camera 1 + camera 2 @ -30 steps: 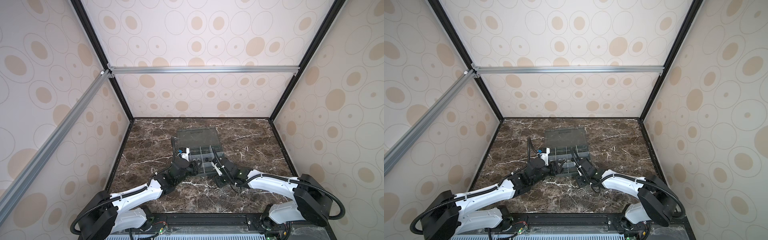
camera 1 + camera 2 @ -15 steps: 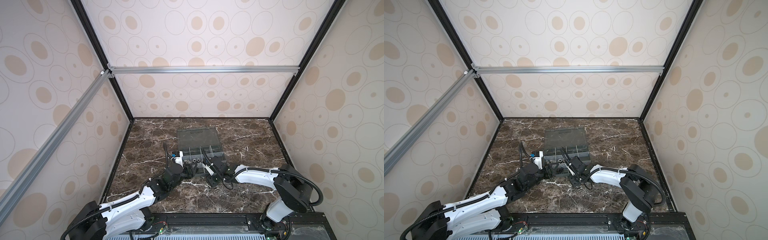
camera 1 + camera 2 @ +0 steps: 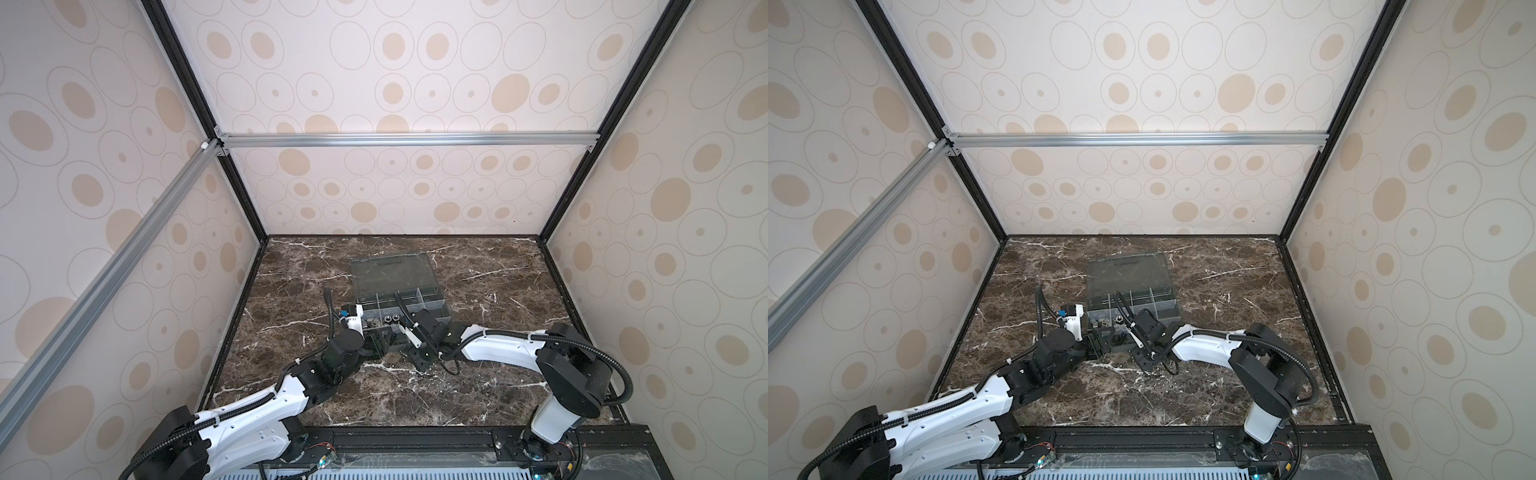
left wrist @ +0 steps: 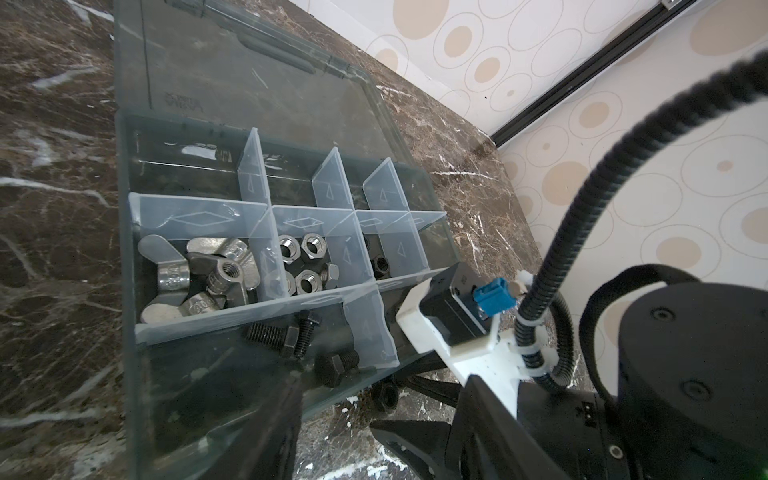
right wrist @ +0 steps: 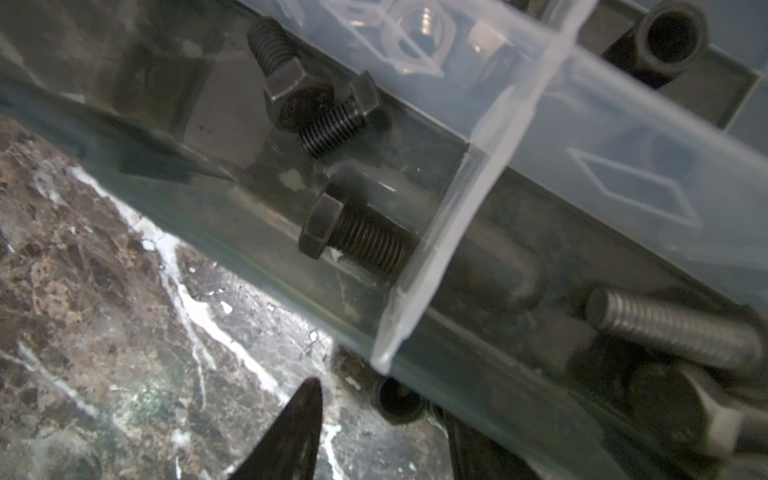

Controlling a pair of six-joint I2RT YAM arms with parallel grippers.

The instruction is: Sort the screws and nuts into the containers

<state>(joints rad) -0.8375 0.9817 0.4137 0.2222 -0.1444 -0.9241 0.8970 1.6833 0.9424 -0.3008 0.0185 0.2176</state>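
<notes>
Right hand (image 5: 382, 401) shifted left beside organizer box (image 4: 178, 374), lid (image 4: 257, 70) lettering unreadable

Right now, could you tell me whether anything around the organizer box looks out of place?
Yes. One black nut lies on the marble table just outside the organizer box wall, beside the compartment holding the black screws. The silver hex nuts sit inside a compartment, so this one looks stray.

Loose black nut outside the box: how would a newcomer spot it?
Find the grey organizer box on the marble table. Beside its arm-facing wall, near the black screws, lies a black nut. It alone sits outside the box, unlike the silver nuts.
</notes>
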